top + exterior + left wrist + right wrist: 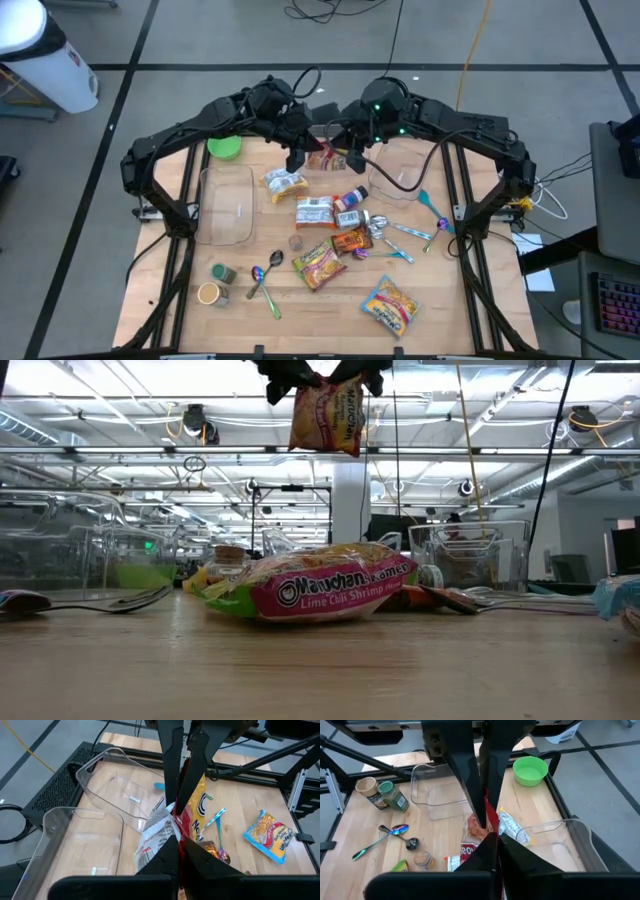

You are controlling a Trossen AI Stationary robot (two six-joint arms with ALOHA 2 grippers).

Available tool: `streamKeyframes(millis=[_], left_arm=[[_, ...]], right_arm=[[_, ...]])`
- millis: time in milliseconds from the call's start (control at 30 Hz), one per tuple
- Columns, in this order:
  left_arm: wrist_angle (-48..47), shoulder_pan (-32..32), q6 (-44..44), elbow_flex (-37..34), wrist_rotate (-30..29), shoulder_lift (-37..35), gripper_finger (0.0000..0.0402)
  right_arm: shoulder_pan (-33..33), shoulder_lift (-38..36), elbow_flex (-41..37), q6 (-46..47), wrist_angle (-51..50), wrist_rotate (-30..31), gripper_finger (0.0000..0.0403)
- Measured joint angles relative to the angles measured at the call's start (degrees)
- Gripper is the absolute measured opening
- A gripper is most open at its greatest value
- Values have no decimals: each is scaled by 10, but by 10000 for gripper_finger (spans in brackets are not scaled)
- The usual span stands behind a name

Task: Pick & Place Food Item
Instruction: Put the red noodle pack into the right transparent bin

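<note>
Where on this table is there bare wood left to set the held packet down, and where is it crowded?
Bare wood lies along the front edge between the spoons and the yellow snack bag, and right of that bag. The left clear tray and right clear tray look empty. The centre is crowded with packets. Both grippers, left and right, hold the noodle packet above it.

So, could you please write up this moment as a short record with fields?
held item: noodle packet, lifted high above the table
left gripper: shut on the packet
right gripper: shut on the same packet
position: over the table's far middle, between the two clear containers
on table below: ramen pack, other packets, spoons, jars
green bowl: far left, empty
</note>
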Motion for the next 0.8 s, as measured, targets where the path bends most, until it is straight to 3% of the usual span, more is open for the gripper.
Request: streamKeyframes(millis=[200,800], left_arm=[[2,0,-15,0,0,0,10],[50,25,-14,0,0,-23,146]], right_arm=[[0,0,0,0,-1,0,1],[-18,-6,0,11,-23,3,0]])
